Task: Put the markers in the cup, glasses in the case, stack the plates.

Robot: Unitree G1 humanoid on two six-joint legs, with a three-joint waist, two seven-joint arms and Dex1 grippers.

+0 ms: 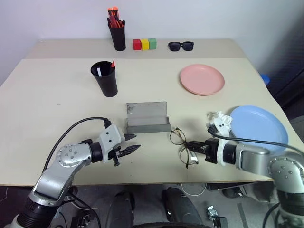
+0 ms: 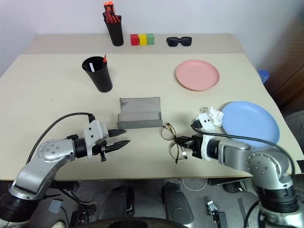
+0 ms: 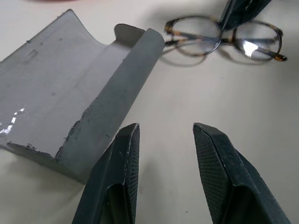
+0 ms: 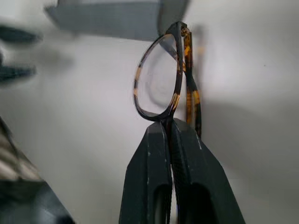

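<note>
The thin-framed glasses (image 1: pixel 180 142) lie just right of the open grey case (image 1: pixel 147 118), near the table's front edge. My right gripper (image 4: pixel 170 125) is shut on their frame beside one lens, coming in from the right. My left gripper (image 3: pixel 163 128) hovers open with nothing between its fingers, just left of and in front of the case. The black cup (image 1: pixel 105 80) stands behind the case to its left. A white marker (image 1: pixel 99 71) and a red-tipped marker (image 1: pixel 113 63) stand in it. The pink plate (image 1: pixel 202 79) sits at the back right, and the blue plate (image 1: pixel 259 124) at the front right.
A black pen holder (image 1: pixel 117 34) with orange-capped pens, three coloured blocks (image 1: pixel 144 44) and black sunglasses (image 1: pixel 181 45) line the table's far edge. A crumpled white wad (image 1: pixel 222 118) lies against the blue plate's left rim.
</note>
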